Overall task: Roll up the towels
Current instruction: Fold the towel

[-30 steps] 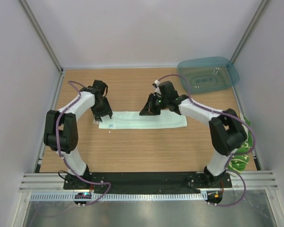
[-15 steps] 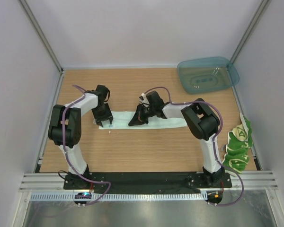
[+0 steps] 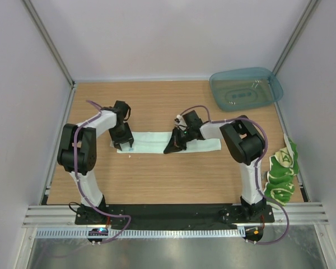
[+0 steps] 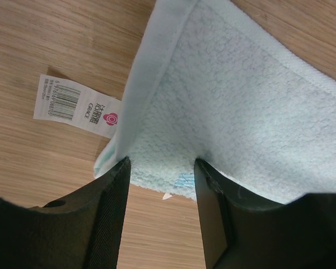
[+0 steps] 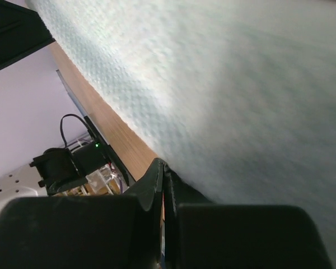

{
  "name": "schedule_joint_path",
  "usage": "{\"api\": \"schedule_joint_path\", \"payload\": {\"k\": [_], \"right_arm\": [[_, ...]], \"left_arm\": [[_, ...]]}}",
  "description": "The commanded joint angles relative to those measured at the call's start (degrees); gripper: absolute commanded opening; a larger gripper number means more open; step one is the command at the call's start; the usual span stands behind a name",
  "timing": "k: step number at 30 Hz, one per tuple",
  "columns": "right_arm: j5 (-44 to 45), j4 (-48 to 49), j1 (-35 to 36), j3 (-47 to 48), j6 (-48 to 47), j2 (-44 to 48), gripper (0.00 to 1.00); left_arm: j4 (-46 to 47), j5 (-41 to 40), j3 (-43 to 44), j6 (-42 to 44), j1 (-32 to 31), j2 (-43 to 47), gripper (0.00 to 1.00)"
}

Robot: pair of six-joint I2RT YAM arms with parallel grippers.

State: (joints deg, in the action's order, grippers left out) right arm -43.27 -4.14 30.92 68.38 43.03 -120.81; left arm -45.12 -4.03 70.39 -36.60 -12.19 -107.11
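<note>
- Where the pale towel (image 3: 199, 141) lies flat as a long narrow strip on the wooden table (image 3: 157, 179), both arms reach down to it, 1 at its left end and 1 near its middle.
- The left gripper (image 3: 123, 141) sits at the towel's left end. In the left wrist view this gripper (image 4: 162, 171) has its 2 fingers (image 4: 115, 196) spread apart, 1 at the towel's left border and 1 further along its near edge. The corner of the cloth lies flat between them, not pinched.
- A white label (image 4: 81, 106) with a barcode sticks out from the towel's left border, flat on the wood just beside it.
- The right gripper (image 3: 172, 147) points down at the towel's near edge, about midway along the strip. In the right wrist view this gripper (image 5: 163, 168) has its fingers pressed together, with the tips right at the cloth. I cannot tell whether any fabric is caught between them.
- The towel (image 5: 224, 84) fills most of the right wrist view, its looped weave blurred by closeness.
- The patterned towel (image 3: 281, 171), pale with green markings, lies crumpled well to the right of the pale towel, at the table's right edge.
- A translucent teal tray (image 3: 246, 89) rests beyond the pale towel's right end, in the far right corner.
</note>
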Motion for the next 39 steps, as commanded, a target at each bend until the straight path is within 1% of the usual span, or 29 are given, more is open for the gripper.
{"api": "schedule_joint_path", "payload": {"k": [1, 7, 12, 15, 17, 20, 21, 25, 28, 29, 30, 32, 34, 35, 36, 37, 38, 39], "right_arm": [[0.91, -0.96, -6.46, -5.18, -3.03, 1.46, 0.01], [-2.35, 0.19, -15.43, -12.73, -4.62, 5.58, 0.01], [-1.83, 4.57, -19.66, -21.61, -0.93, 9.36, 0.01], [-1.56, 8.87, -23.78, -27.50, 1.78, 13.31, 0.01], [-0.24, 8.80, -25.81, -30.22, 2.59, 16.57, 0.01], [3.18, 5.12, -30.11, -31.55, 1.19, 20.52, 0.01], [3.80, 3.02, -32.91, -31.81, 1.01, 21.23, 0.01], [8.01, -1.91, -37.32, -33.13, -0.04, 24.83, 0.01], [14.33, -7.88, -38.73, -32.96, -2.94, 28.78, 0.01], [17.66, -9.47, -38.83, -31.92, -4.69, 29.66, 0.01], [19.08, -12.53, -38.91, -31.38, -5.31, 31.67, 0.01], [22.16, -15.71, -38.91, -29.46, -6.98, 34.05, 0.01], [27.95, -20.36, -38.83, -27.87, -7.86, 38.88, 0.02], [29.36, -21.51, -38.83, -26.56, -8.22, 40.64, 0.03], [31.73, -23.96, -38.83, -25.85, -8.83, 42.40, 0.11], [32.36, -25.20, -38.83, -25.23, -9.10, 45.72, 0.18], [32.54, -26.08, -38.83, -24.18, -9.36, 47.06, 0.24], [32.37, -28.01, -38.83, -23.65, -9.80, 48.38, 0.38]], "left_arm": [[1.09, -5.89, -0.69, 1.09, 0.58, -3.28, 0.51], [0.65, -6.43, 0.01, 1.27, 1.02, -3.90, 0.50], [-0.66, -6.78, 1.67, 1.53, 1.20, -4.77, 0.49], [-1.11, -6.69, 2.12, 1.62, 1.11, -4.60, 0.49], [-1.19, -6.69, 2.29, 1.71, 1.11, -4.69, 0.49], [-1.54, -6.60, 2.56, 1.79, 1.11, -4.86, 0.49], [-1.55, -6.60, 2.65, 1.79, 1.11, -4.86, 0.49], [-1.98, -6.60, 2.82, 1.79, 1.11, -4.51, 0.49], [-2.25, -6.34, 3.35, 1.88, 1.11, -4.42, 0.49], [-2.34, -6.34, 3.61, 1.88, 1.20, -4.42, 0.49], [-2.51, -6.25, 3.70, 1.88, 1.20, -4.34, 0.49], [-2.78, -5.55, 3.88, 1.71, 1.20, -3.99, 0.49], [-3.21, -5.28, 4.23, 1.79, 1.20, -3.02, 0.51], [-3.39, -5.11, 4.40, 1.88, 1.20, -2.58, 0.52], [-4.09, -4.85, 5.10, 1.97, 1.20, -2.06, 0.54], [-4.44, -4.67, 5.54, 2.32, 1.20, -0.83, 0.55], [-4.79, -4.49, 6.16, 2.50, 1.20, -0.30, 0.56], [-5.76, -4.14, 6.60, 2.58, 1.20, 0.23, 0.58]]}}
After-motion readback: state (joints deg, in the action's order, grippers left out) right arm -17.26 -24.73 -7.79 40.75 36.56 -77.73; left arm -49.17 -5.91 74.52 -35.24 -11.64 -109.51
